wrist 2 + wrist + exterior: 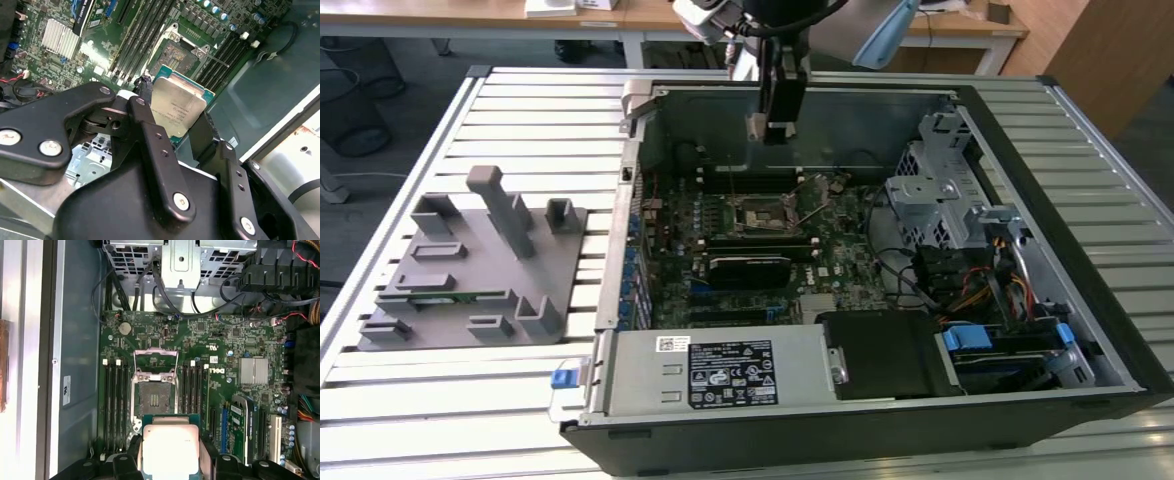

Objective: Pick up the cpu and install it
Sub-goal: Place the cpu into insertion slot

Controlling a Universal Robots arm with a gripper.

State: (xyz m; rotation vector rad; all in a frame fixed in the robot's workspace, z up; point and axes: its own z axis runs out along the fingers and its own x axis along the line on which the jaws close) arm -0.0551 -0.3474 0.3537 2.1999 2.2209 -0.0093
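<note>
The slatted metal surface [480,110] carries an open computer case [1067,180], and there are wooden desks [654,12] behind it in the room. In the exterior view, a grey tray [467,270] lies on the exterior view's left of the case, and the pincer [774,128] hangs above the motherboard [720,275]. The second wrist view adds its fingers [150,130] clamped on the cpu [177,107]. The first wrist view places that chip above the open socket [155,397], not touching it.
</note>
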